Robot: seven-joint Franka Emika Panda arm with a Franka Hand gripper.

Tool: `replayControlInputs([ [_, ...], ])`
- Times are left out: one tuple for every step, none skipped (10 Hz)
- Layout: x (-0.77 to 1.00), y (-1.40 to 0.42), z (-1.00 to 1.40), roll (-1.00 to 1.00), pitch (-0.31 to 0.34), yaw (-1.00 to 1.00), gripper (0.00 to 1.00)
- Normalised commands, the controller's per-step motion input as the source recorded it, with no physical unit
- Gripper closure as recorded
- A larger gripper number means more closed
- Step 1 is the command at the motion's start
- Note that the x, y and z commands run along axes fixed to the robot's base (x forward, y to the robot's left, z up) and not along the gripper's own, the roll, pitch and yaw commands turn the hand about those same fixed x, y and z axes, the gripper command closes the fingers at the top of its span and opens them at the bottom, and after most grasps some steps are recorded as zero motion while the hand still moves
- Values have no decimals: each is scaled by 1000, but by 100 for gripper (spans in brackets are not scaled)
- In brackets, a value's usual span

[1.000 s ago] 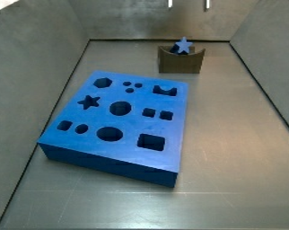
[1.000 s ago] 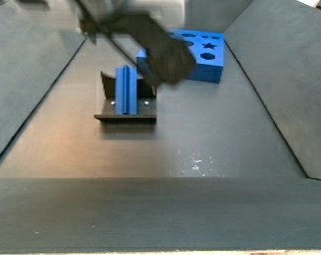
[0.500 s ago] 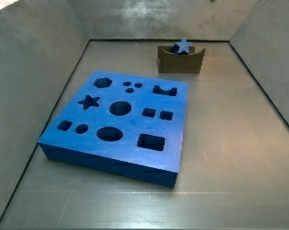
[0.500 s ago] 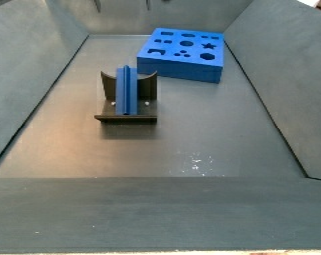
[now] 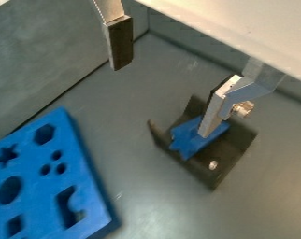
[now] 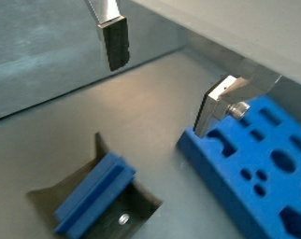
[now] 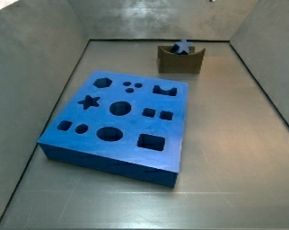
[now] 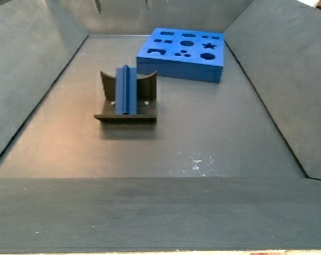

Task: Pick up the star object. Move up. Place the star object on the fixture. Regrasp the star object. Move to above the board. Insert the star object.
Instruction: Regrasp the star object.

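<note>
Wrist views: the gripper point(image 5: 165, 70) is seen wide open w/ nothing held, up above the fixture point(image 5: 222, 154); the star object point(image 6: 93, 191) is left lying in the fixture's notch. Side views: star object point(image 8: 128, 90) parked on fixture point(image 8: 128, 108), well apart from the board point(image 7: 117, 112). Pick + place judged done; regrasp, move, insert left. No writing can be read.
</note>
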Motion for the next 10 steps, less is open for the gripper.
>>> replayControlInputs([
  [-37,-28,7,1000,19,26,0],
  [-30,-23,12,1000,13,27,0],
  [-25,-25,13,1000,10,28,0],
  [-25,-22,12,1000,8,30,0],
  [-25,-17,11,1000,10,31,0],
  [-15,-24,18,1000,16,33,0],
  [-5,-26,18,1000,18,34,0],
  [13,-23,-1,1000,25,38,0],
  [25,-24,-6,1000,32,41,0],
  [44,-31,-8,1000,46,46,0],
])
